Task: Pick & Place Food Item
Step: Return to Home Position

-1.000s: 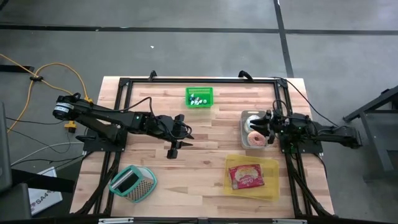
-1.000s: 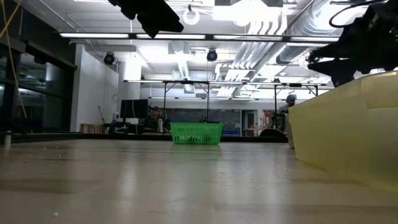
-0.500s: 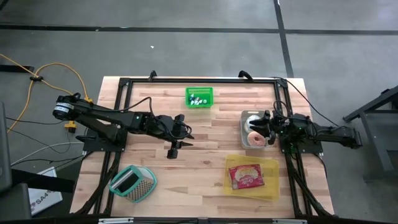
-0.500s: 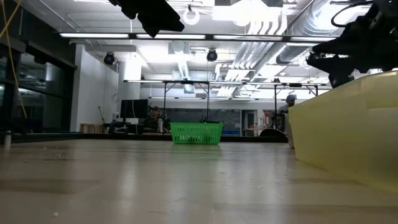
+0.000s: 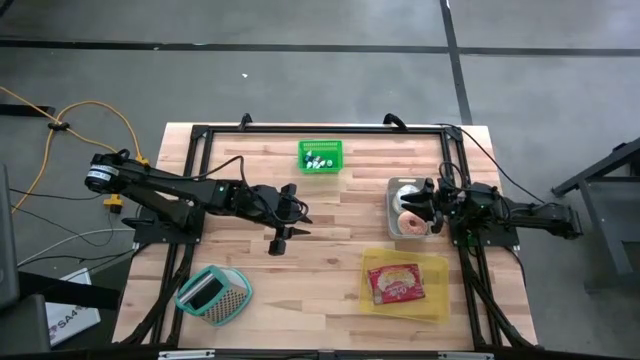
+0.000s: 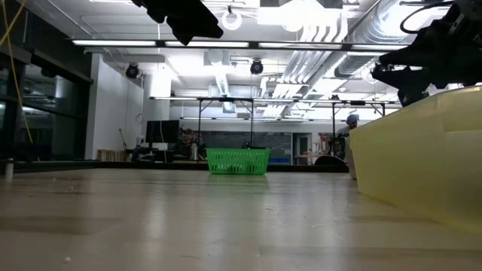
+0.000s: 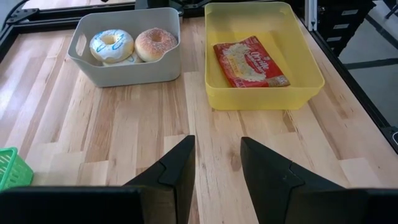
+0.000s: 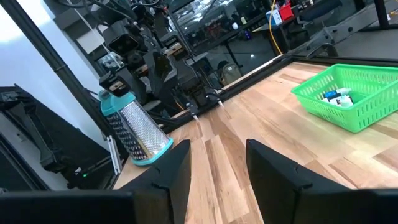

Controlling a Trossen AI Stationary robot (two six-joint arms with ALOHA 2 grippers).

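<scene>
A grey bin (image 7: 127,65) holds a white-iced donut (image 7: 111,45) and a sugared donut (image 7: 155,43). Beside it a yellow bin (image 7: 264,99) holds a red food packet (image 7: 250,61) lying flat on its floor. My left gripper (image 7: 217,140) hovers open above the table's middle (image 5: 300,214), pointing toward both bins with nothing between its fingers. My right gripper (image 8: 217,146) is open and holds nothing. It stands at the right edge over the grey bin (image 5: 392,210) and points level toward the table's left.
A green basket (image 5: 320,157) with small items stands at the far middle. A metal grater with a teal handle (image 5: 213,293) stands at the near left. A black frame (image 5: 195,140) runs along the table's edges. Bare wood lies between the arms.
</scene>
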